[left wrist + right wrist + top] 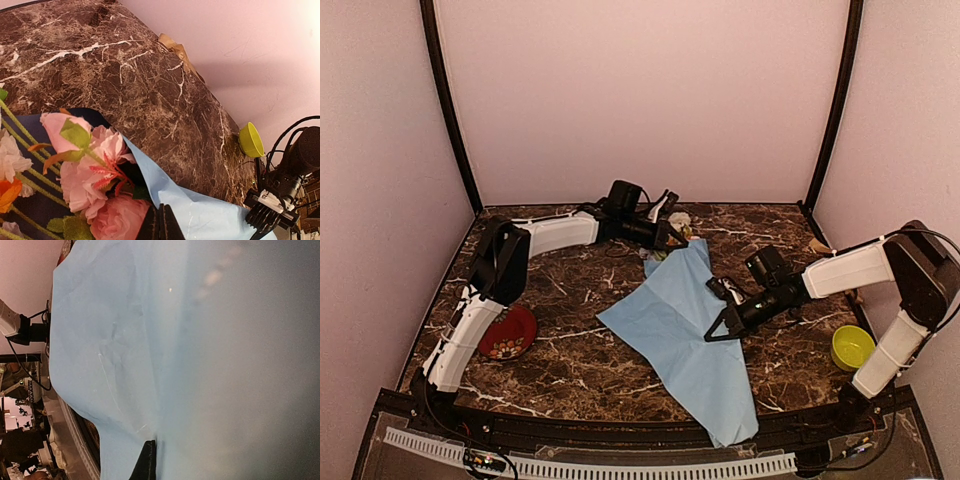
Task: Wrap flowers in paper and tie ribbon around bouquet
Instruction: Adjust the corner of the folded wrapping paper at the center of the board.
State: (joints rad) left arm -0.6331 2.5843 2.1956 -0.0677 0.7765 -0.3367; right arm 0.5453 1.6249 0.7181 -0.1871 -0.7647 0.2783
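Note:
The paper [685,330] lies light-blue face up across the middle of the table, one corner hanging over the near edge. At its far end the flowers [679,221] rest on the navy inner face; pink, white and orange flowers [95,165] show in the left wrist view. My left gripper [162,226] is shut on the paper's [200,210] edge beside the pink heads. My right gripper [720,325] is shut on a pinch of the paper in from its right edge. In the right wrist view the paper [150,340] fills most of the frame and hides one finger. The tan ribbon [817,245] lies by the back right wall.
A red patterned dish [508,333] sits at the left by the left arm. A yellow-green cup [852,346] stands at the right near the right arm's base. Pink walls close the table on three sides.

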